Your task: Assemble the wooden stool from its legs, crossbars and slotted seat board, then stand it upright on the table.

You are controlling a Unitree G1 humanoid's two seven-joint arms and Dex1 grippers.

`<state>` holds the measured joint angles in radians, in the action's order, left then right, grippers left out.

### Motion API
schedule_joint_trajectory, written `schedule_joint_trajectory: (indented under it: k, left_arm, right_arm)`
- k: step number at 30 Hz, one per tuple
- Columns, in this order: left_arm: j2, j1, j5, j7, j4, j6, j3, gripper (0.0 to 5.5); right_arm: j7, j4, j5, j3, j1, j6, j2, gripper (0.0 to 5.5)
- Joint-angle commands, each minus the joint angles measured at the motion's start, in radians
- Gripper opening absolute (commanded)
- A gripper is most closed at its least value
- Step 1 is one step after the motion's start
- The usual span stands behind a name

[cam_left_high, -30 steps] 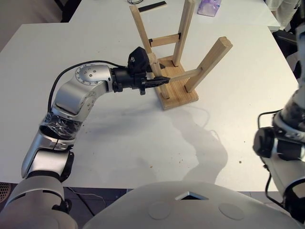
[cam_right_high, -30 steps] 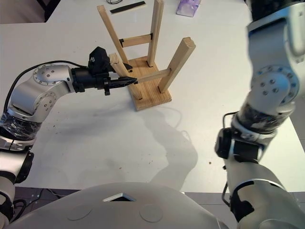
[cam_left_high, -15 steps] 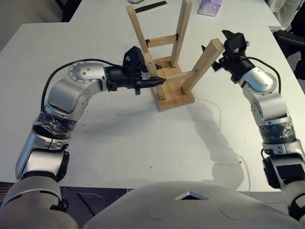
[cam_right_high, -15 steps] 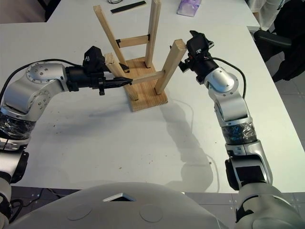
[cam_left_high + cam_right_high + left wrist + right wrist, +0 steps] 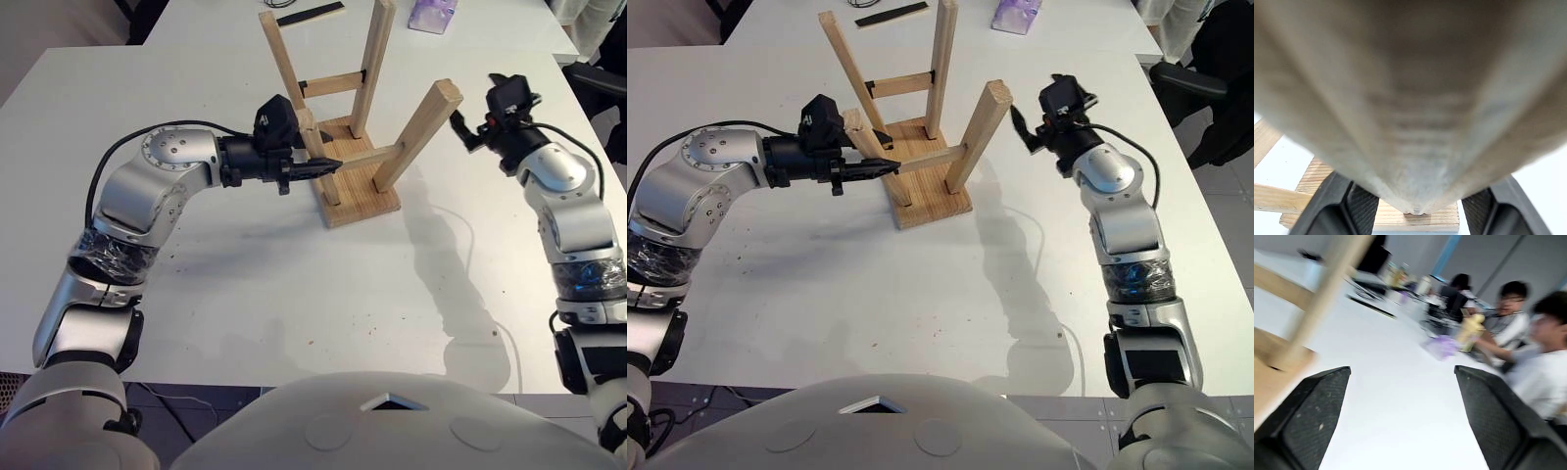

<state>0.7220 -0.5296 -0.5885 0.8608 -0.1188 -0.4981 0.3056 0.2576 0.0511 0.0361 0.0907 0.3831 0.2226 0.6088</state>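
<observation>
The wooden stool stands upside down at the table's middle back, its seat board [image 5: 364, 201] flat on the table and its legs pointing up. My left gripper [image 5: 323, 166] is shut on the short near-left leg [image 5: 1410, 98], with a pad [image 5: 1359, 205] on each side of it. A crossbar [image 5: 367, 157] runs from there to the tilted right leg [image 5: 419, 132]. My right gripper [image 5: 468, 127] hovers just right of that leg's top, apart from it and open, with nothing between its pads [image 5: 1308, 426].
A black strip [image 5: 309, 15] and a purple packet [image 5: 431, 15] lie at the table's far edge behind the stool. The right arm and its cable cast a shadow on the table. The near half of the white table [image 5: 255, 284] is bare.
My right gripper has drawn back to the right, away from the tilted leg's top. The left gripper and the stool have stayed where they were.
</observation>
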Motion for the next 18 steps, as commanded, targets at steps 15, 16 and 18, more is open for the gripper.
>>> schedule_joint_trajectory:
  k: [15,16,18]
  left_arm:
    - [-0.061,0.271,-0.046,-0.152,-0.092,-0.236,-0.021,2.9]
    - [-0.081,0.271,-0.042,-0.189,-0.096,-0.231,-0.043,3.01]
    - [-0.118,0.268,-0.06,-0.219,-0.124,-0.254,-0.082,3.28]
  right_arm:
    - [0.221,-0.178,0.075,0.15,-0.024,0.087,-0.03,4.29]
    - [0.222,-0.139,0.019,0.17,-0.038,0.054,-0.003,4.39]
    - [0.234,-0.078,-0.044,0.184,-0.062,0.005,0.021,4.75]
